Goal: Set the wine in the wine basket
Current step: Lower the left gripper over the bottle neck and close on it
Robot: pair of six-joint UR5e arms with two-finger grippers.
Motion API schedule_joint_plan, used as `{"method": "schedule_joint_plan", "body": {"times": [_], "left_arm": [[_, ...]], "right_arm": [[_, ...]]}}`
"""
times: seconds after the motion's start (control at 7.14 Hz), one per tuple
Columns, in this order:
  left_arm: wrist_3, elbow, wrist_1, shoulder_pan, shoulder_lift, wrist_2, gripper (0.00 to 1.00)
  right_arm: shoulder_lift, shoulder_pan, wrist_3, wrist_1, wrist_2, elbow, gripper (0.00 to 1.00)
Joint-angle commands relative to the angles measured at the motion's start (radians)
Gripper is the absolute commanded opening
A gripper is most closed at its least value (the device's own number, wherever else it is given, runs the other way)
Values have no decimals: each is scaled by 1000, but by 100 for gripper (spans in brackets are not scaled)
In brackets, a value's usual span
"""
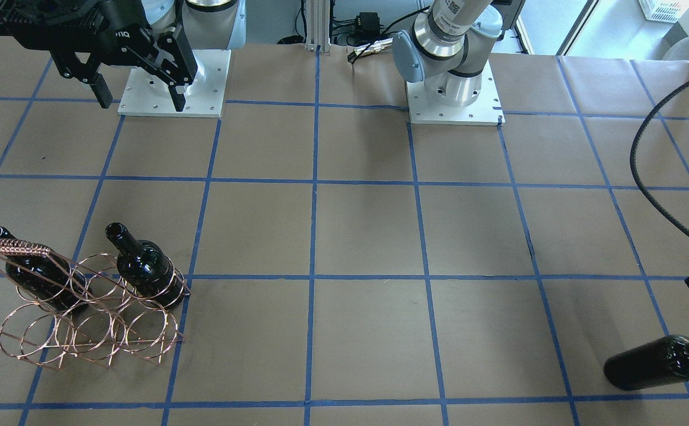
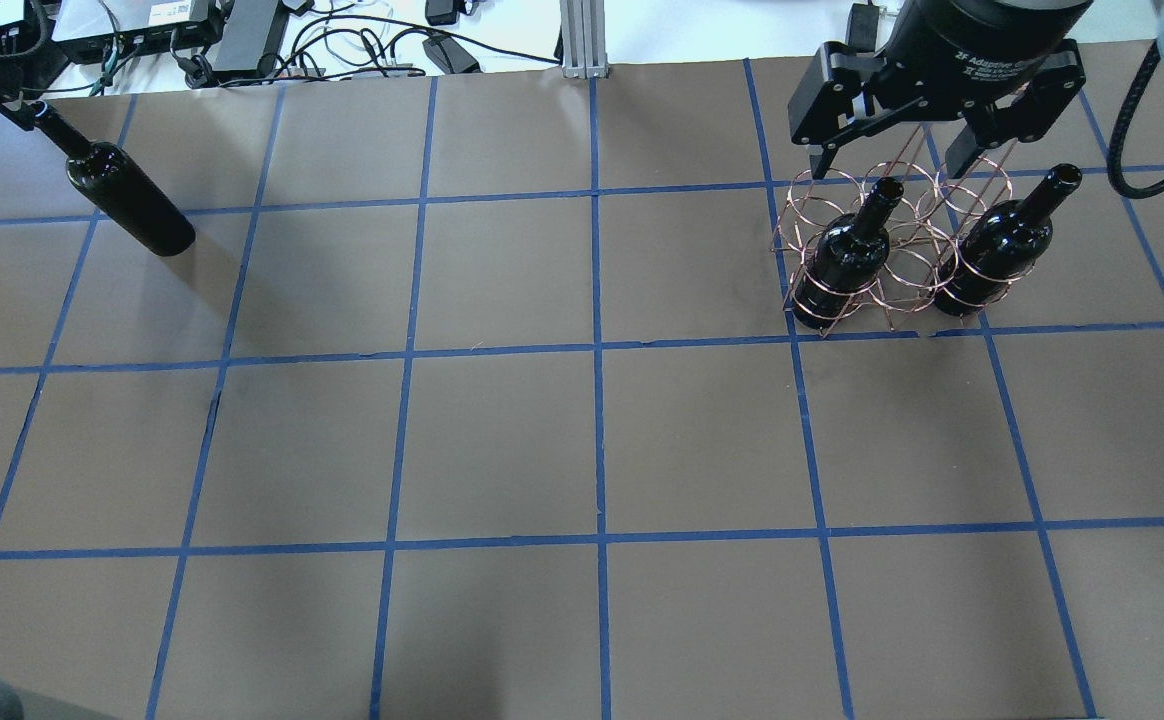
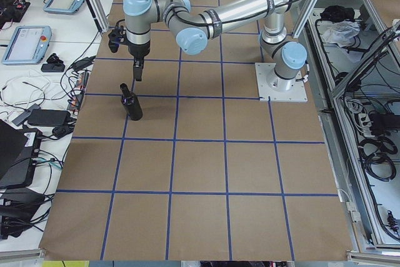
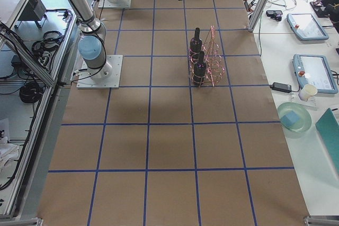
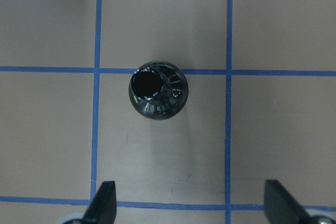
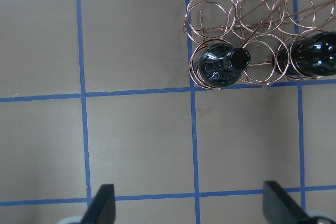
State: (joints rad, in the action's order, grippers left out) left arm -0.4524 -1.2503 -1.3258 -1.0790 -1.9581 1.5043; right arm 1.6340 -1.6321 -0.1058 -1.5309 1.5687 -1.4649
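Note:
The copper wire wine basket point(image 2: 887, 255) stands on my right side and holds two dark bottles point(image 2: 847, 255) point(image 2: 1002, 245) upright in its outer rings, with the middle ring between them unfilled. A third wine bottle point(image 2: 127, 200) stands upright alone at the far left. My left gripper point(image 5: 191, 205) hovers open above it, and the bottle's mouth point(image 5: 156, 90) lies just ahead of the fingers. My right gripper point(image 2: 890, 160) is open and empty, held high near the basket point(image 6: 247, 35).
The table is brown paper with a blue tape grid point(image 2: 597, 345). The two arm bases point(image 1: 454, 89) stand at the robot's edge. A black cable point(image 1: 646, 177) hangs by the left arm. Monitors and cables point(image 2: 242, 30) lie beyond the far edge.

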Motion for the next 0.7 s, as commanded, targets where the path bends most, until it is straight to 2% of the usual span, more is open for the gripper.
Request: {"method": "schedule_joint_plan", "body": {"times": [0.0,0.14,0.56], "left_arm": [[-5,37,40,31,-80,-41,100],[-26,40,90,31,-103,-42,100],[24,41,122,31,-154,-71,100]], "right_arm": [[0,0,0,0,-6,0,100],[0,0,0,0,-6,0,100],[0,0,0,-2,-7,0,100]]}}
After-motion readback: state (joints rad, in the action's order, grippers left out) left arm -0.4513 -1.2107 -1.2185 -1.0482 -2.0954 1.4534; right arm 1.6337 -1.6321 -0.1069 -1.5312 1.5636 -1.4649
